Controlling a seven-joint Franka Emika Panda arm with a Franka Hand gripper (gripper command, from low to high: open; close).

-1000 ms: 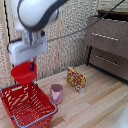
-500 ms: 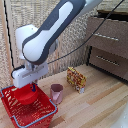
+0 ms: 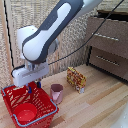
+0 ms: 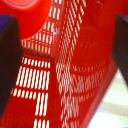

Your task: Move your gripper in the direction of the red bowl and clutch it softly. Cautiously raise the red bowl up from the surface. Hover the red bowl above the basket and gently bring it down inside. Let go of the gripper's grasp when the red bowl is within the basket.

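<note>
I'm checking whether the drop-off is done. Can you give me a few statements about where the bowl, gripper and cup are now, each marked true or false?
1. The red bowl lies inside the basket. True.
2. The gripper is clamped on the bowl. False: its fingers are apart and the bowl sits free below.
3. The pink cup is in the basket. False: it stands on the table beside it.
4. The gripper is above the basket. True.
5. A patterned box stands beyond the cup. True.
</note>
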